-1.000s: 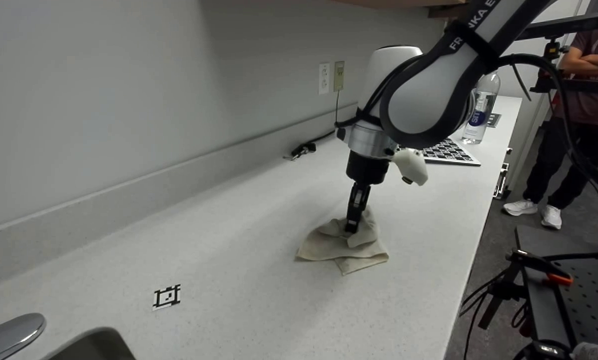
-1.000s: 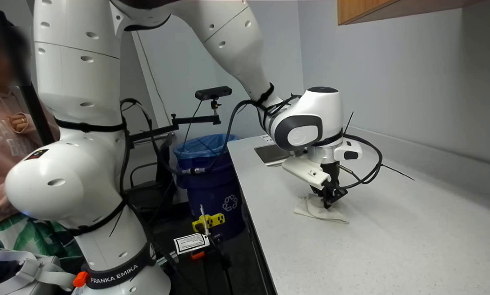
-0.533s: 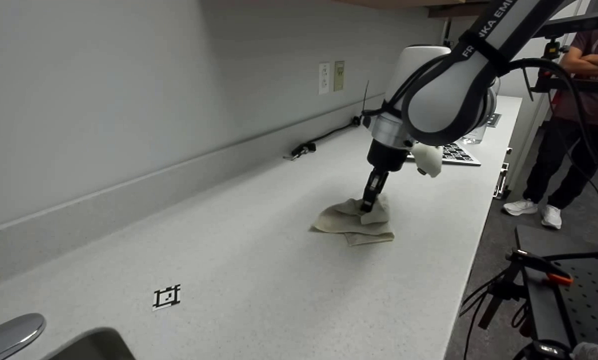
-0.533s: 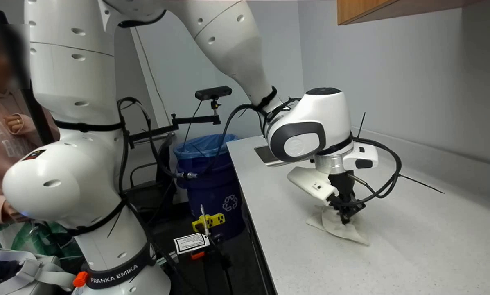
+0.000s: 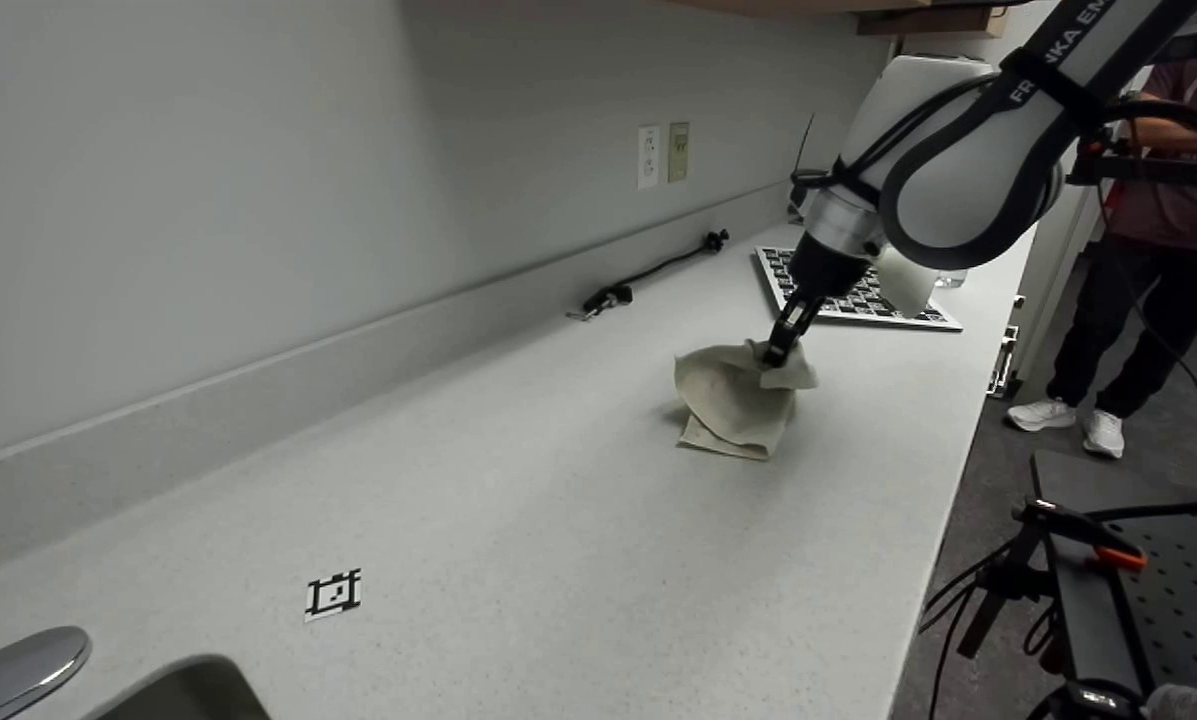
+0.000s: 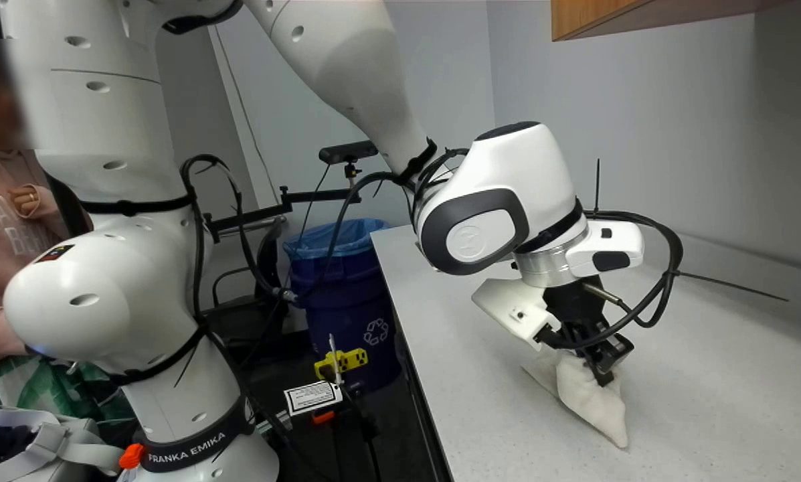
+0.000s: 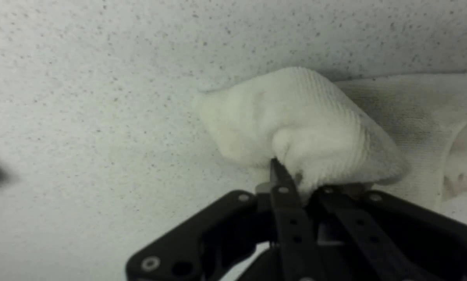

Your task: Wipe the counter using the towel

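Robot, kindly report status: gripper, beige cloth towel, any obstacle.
Black two-finger gripper pinching beige cloth towel. Towel bunched over speckled white counter; contact unclear. Black-and-white checkered board nearby, possibly in way.

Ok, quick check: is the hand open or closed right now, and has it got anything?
Hand: closed, holding a bunched-up part of the towel.

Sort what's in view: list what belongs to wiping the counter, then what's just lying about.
Belongs to the job:
towel, bunched and pinched
fingers, closed on the towel
counter, the surface to wipe

Just lying about:
black-and-white patterned board
black cord
square printed marker
blue recycling bin, off the counter
yellow outlet block
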### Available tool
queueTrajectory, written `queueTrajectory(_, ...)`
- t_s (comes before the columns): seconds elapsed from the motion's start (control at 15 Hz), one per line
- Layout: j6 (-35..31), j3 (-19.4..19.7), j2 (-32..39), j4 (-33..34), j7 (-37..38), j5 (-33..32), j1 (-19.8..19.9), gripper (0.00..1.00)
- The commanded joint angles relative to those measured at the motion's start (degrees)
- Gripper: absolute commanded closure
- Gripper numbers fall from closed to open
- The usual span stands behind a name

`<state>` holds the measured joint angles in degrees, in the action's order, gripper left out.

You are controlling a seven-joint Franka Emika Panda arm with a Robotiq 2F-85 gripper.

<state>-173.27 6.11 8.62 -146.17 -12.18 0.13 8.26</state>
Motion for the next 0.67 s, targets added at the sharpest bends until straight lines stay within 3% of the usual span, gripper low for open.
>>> queueTrajectory(0.0, -0.2, 1.1, -0.2, 0.1, 3.0, -3.3, -1.1, 0.98)
queueTrajectory(0.33, 1.2, -4.6, 5.6, 5.0, -1.7, 1.9, 0.8, 0.98)
queueTrajectory(0.6, 1.8, -7.8, 9.4, 8.9, -2.0, 2.1, 2.6, 0.98)
